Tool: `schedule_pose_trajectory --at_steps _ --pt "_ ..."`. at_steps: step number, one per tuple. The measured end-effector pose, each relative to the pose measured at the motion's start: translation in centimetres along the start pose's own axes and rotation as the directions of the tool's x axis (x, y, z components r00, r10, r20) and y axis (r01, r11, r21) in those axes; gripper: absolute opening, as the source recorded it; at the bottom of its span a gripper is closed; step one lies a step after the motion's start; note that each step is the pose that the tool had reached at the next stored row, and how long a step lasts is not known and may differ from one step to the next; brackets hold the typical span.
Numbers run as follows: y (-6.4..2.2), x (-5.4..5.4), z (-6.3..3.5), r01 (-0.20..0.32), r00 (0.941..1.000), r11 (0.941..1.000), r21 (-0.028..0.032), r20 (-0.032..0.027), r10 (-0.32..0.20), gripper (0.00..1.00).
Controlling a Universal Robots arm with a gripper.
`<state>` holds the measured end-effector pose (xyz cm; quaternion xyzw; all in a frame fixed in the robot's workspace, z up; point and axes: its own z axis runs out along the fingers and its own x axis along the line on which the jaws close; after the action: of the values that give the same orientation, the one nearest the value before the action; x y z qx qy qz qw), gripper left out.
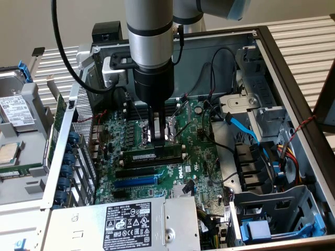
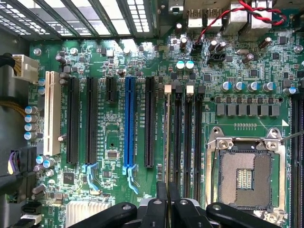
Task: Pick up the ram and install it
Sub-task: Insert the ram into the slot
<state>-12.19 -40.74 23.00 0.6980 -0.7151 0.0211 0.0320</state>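
Note:
The ram (image 1: 140,156) is a dark-green stick with a pale label strip, standing on edge in the black slot row of the green motherboard (image 1: 201,151). My gripper (image 1: 158,144) comes straight down onto its top edge near the middle. In the wrist view the ram (image 2: 167,137) shows edge-on as a thin line beside the black slots with white end clips (image 2: 188,142). The gripper (image 2: 167,191) has a dark finger (image 2: 161,190) pressed on each side of the ram, so it is shut on it.
A bare CPU socket (image 2: 244,175) lies right beside the slots. The longer blue slot (image 2: 128,123) and black card slots sit on the ram's other side. The power supply (image 1: 131,225), drive cage (image 1: 272,219), blue cable (image 1: 243,128) and case walls hem in the board.

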Motion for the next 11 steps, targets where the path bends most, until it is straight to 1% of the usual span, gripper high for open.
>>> schedule_pose_trajectory --at_steps 11 --pt "0.0 -0.01 0.08 0.0 1.0 1.0 0.0 0.0 0.0 0.13"
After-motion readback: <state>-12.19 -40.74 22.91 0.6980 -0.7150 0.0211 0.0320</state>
